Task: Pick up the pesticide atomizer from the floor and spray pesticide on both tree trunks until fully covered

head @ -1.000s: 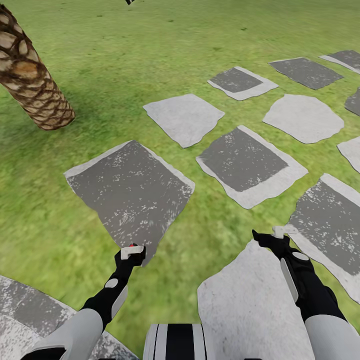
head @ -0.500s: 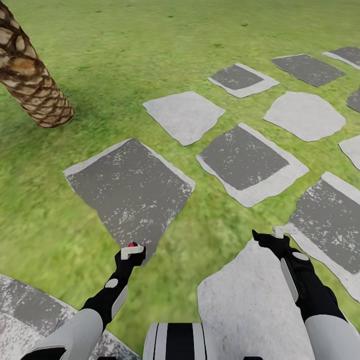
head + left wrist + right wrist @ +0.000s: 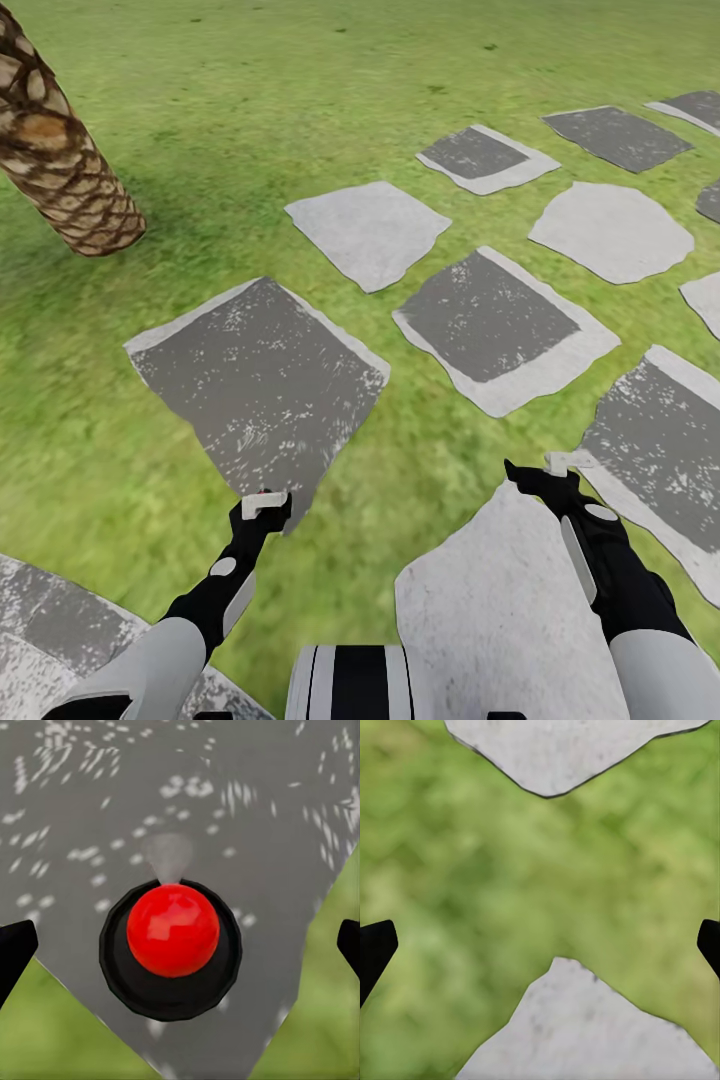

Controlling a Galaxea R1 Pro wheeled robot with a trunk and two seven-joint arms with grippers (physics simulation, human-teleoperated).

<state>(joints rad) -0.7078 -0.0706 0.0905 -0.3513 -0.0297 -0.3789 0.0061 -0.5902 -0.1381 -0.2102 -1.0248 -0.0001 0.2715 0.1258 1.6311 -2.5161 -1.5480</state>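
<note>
The pesticide atomizer (image 3: 172, 945) stands on a dark grey stone slab (image 3: 260, 380), near the slab's pointed near corner where the stone gives way to grass (image 3: 200, 120). In the left wrist view it is seen from straight above — a round black body with a glossy red top, a faint pale puff just beyond it. The left gripper (image 3: 180, 945) hangs directly over it with its jaws spread wide: the two dark fingertips (image 3: 15, 949) sit at the far edges of that view, well clear of the bottle on both sides, holding nothing. In the head view the left gripper (image 3: 262, 508) sits at the slab's near tip, with a speck of red at its top edge.

The right gripper (image 3: 545, 472) hovers over grass between a pale slab (image 3: 490, 600) below it and a dark, pale-bordered slab (image 3: 660, 450) to its right. Its jaws are also spread wide and empty; the right wrist view shows grass with slab corners at two sides.

Open lawn stretches ahead and to the left. A scaly brown palm trunk (image 3: 60, 160) leans at the far left, well apart from the arms. More grey slabs lie scattered ahead and to the right — grass strips between them.
</note>
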